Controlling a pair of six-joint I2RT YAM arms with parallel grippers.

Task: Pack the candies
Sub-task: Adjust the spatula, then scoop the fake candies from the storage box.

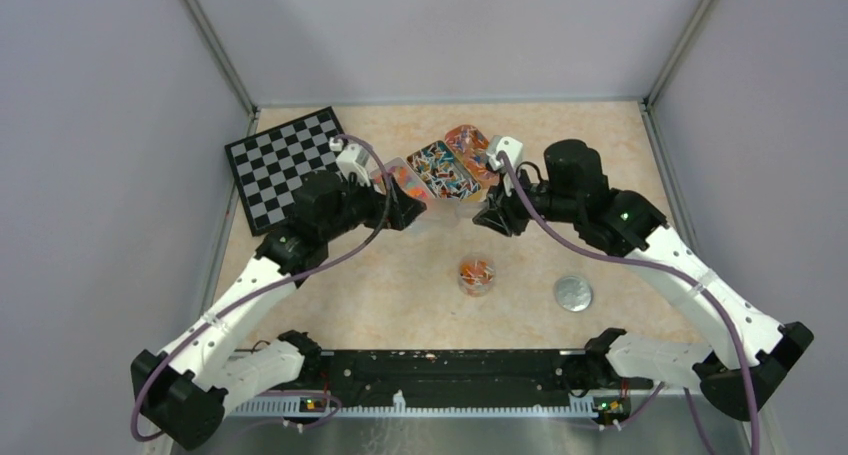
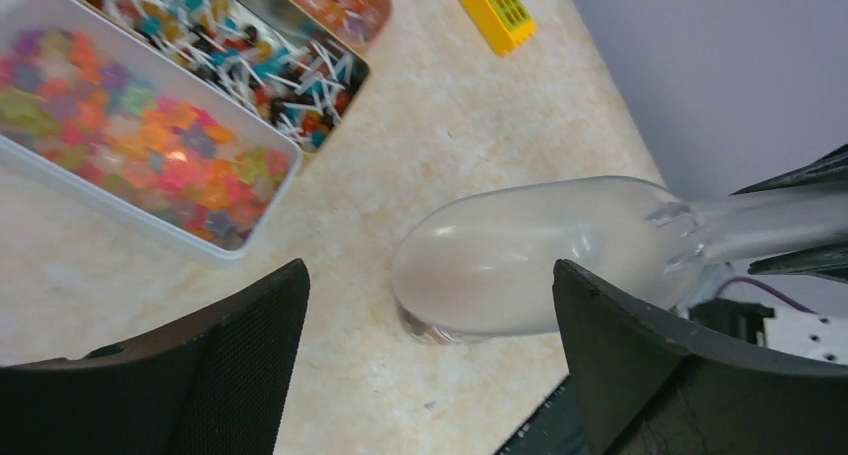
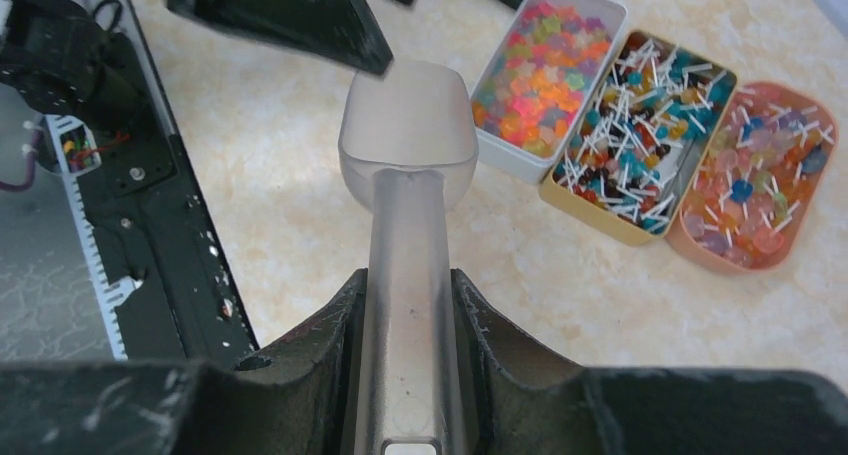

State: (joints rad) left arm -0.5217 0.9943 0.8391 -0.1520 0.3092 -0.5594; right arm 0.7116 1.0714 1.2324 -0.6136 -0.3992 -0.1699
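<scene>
The right pincer is clamped on the handle of a translucent plastic scoop. The scoop's bowl is held high over the table, just beside the white tray. The left pincer stands with its jaws wide apart, gripping nothing, and the scoop's bowl is just beyond its fingertips. The candies fill the white tray in a bright jumble of orange, pink, yellow and green. Next to it a gold tray holds sweets on white sticks, and beside that an orange tray holds paler ones. A few more candies sit in a small clear jar nearer the arms, with a silver lid lying apart to its right. A checkerboard lies at the back left, and a yellow block lies beyond the trays.
</scene>
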